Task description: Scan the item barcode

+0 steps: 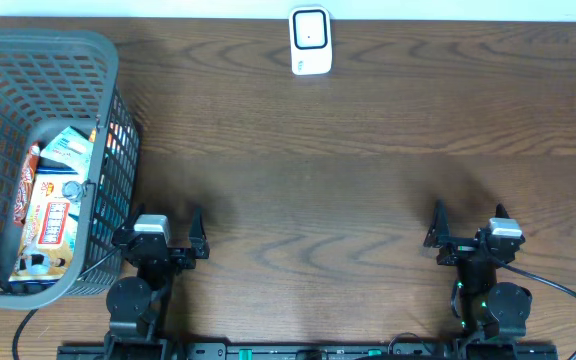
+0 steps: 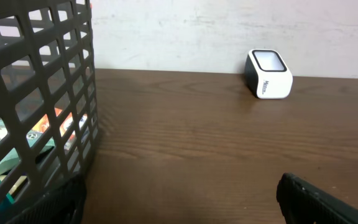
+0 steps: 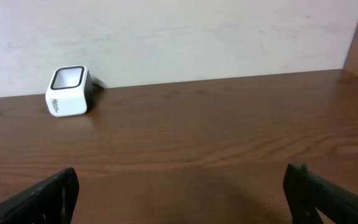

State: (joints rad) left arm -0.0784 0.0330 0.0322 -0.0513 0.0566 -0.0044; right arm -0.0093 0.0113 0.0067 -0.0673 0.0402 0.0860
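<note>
Plainly, orange-white printed packet (image 1: 53,205) lies in basket (image 1: 43,40); left tool (image 1: 158,224), right tool (image 1: 469,212) gape wide.

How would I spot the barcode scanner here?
Start with the brown wooden table and follow its far edge. Near the middle stands the scanner, alone, well away from the grey basket. It is the only small white box, with a dark-framed window.

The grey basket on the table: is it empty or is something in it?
Not empty. The basket holds colourful packets, seen from overhead and through its mesh in the left wrist view.
</note>
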